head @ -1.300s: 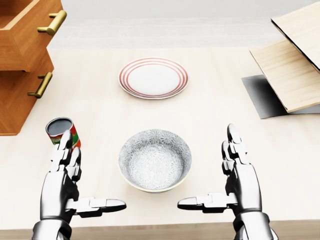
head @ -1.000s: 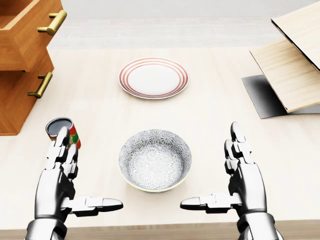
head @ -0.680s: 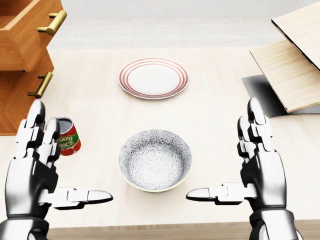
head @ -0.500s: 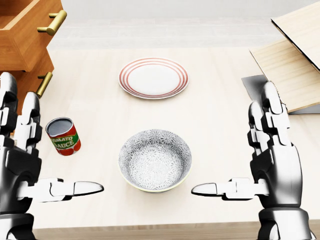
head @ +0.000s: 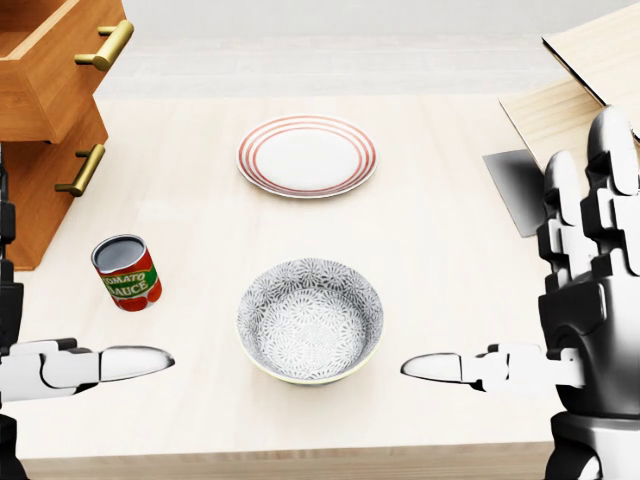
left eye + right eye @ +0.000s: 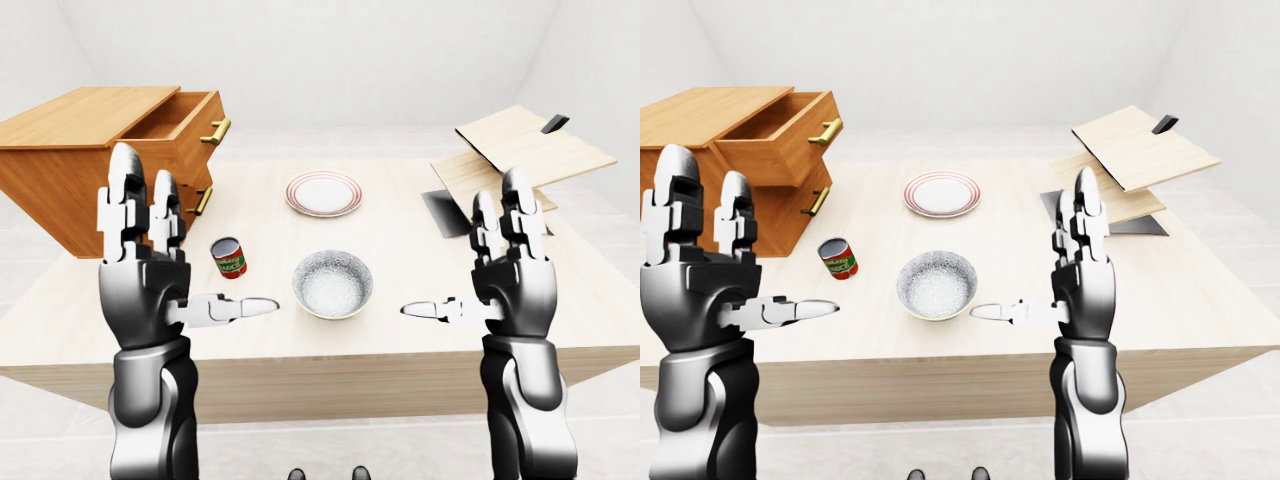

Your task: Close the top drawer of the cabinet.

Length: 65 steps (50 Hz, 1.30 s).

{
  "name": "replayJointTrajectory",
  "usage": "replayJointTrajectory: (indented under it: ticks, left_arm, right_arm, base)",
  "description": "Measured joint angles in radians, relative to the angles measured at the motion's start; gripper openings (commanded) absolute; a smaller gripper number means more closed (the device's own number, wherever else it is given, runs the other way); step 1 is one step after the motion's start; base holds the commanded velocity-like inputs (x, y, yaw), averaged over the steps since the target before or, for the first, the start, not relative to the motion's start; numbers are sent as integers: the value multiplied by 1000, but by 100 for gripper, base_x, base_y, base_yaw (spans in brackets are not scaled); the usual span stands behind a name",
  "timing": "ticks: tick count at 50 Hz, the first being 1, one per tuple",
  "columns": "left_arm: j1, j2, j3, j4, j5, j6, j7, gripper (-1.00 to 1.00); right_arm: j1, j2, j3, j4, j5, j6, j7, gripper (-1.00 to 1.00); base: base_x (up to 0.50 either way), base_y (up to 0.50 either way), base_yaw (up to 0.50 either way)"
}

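Left-eye view
Cabinet: an orange-brown wooden cabinet stands on the pale wooden table at about ten o'clock in this view.
Top drawer: the cabinet's upper wooden drawer is pulled out toward the view's right, its inside open to sight; a brass bar handle sits on its face, and a second brass handle on the shut drawer beneath.
Left hand: the silver three-finger left hand is raised palm-inward at nine o'clock, fingers upright and spread wide, thumb pointing toward the centre — holding nothing.
Right hand: the silver three-finger right hand mirrors it at three o'clock, fingers wide apart, thumb inward, empty.
Can: a red tomato-sauce tin with a green band stands near the left hand, between it and the bowl.

Head view
Bowl: a grey patterned ceramic bowl sits at the centre, a little toward six o'clock, between the two thumbs and apart from both.
Plate: a white round plate with red rim rings lies at twelve o'clock from the bowl, well apart.
Drawer here: at the ten o'clock corner, sticking out over the cabinet's lower face.

Right-eye view
Boards: light wooden boards are propped at two o'clock over a flat dark grey sheet — neither hand touches them.
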Motion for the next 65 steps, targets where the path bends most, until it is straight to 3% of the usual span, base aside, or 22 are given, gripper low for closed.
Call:
replayJointTrajectory:
  ticks: [22,65]
  left_arm:
    - [-33,12,39,-31,-32,0,14,100]
    - [-28,16,53,-39,-63,0,2,100]
  right_arm:
    - [-4,3,0,-98,-4,0,-10,100]
    - [12,1,-11,-59,-11,0,6,100]
  base:
    - [0,0,0]
    - [0,49,0]
